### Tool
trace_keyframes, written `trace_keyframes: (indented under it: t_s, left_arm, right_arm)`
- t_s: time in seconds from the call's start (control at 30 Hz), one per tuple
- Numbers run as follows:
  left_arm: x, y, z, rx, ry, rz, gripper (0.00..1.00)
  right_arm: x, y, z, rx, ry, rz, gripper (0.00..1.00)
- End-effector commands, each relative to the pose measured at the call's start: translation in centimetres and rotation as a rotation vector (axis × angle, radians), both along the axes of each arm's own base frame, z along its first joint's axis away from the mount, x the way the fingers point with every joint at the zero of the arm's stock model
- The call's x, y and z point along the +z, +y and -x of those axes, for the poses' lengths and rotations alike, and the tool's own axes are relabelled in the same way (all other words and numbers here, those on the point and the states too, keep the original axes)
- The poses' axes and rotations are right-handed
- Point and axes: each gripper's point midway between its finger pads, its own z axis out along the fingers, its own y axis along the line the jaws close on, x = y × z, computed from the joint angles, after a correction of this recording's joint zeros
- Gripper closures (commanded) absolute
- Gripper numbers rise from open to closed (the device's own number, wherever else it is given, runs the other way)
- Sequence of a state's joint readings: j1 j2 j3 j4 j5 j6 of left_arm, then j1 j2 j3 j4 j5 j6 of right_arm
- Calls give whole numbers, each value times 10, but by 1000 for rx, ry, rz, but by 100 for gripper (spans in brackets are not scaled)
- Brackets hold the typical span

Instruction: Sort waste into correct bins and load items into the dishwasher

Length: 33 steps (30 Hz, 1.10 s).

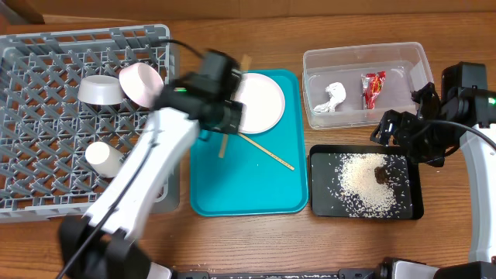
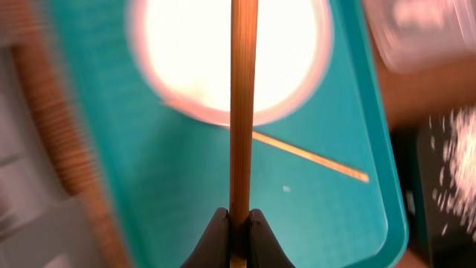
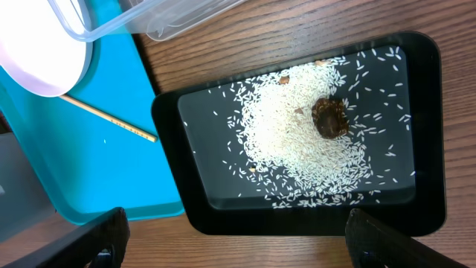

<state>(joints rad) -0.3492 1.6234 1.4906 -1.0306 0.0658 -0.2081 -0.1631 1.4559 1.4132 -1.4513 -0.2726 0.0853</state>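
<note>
Now, left arm: we see the left fingers [image 2: 216, 237] clamped together on the held chopstick [image 2: 242, 112], whose long end runs out over the plate [image 2: 230, 52] on the teal tray [image 2: 149, 186].
Right arm: the right fingers [image 3: 97, 238] stand wide apart and empty above the black tray [image 3: 167, 119].
Second chopstick: the second chopstick [image 2: 312, 155] lies flat on the teal tray, just beside the plate.
Dish rack: the dish rack [image 1: 46, 35], at the left of the worktop [image 1: 232, 240], already carries the white bowl [image 1: 101, 89], the pink bowl [image 1: 141, 84] and the cup [image 1: 105, 159].
Waste: the tissue [image 1: 333, 97] and red wrapper [image 1: 373, 87] sit in the clear tub [image 1: 360, 54]; the rice [image 3: 297, 149] and brown lump [image 3: 331, 117] lie in the black tray.
Stage, as we judge it: the waste looks sorted; the plate and both chopsticks have yet to reach the rack.
Risk one: the thin stick is pinched at one narrow spot, so a quick swing could make it pivot or slip out.
Risk two: the rack floor is an open lattice, and a chopstick let go at a slant could drop through or jam in a gap.
Risk three: the long free end could knock the pink bowl or the rack wall on the way across.
Unclear: the left wrist view is blurred, so we cannot tell how deep the stick sits in the grip.
</note>
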Motion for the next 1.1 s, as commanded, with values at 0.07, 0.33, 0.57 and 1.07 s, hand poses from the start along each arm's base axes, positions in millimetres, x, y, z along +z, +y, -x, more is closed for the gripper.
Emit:
trace_keyframes:
  t_s: [0.07,0.33,0.57,1.07]
  left_arm:
    - [14,80,-1,324,23,-6,96]
    - [-31,145,20,446,169,-123,96]
    - [-57,170,27,498,207,-167,88]
    - [-20,64,7,254,185,239,44]
  right_arm:
    - [7,-2,-4,-5,-31,11,5]
    - [7,-2,-4,-5,-30,11,5]
    - [7,-2,-3,-5,-27,10,5]
    - [7,-2,-3,-5,-28,11,5]
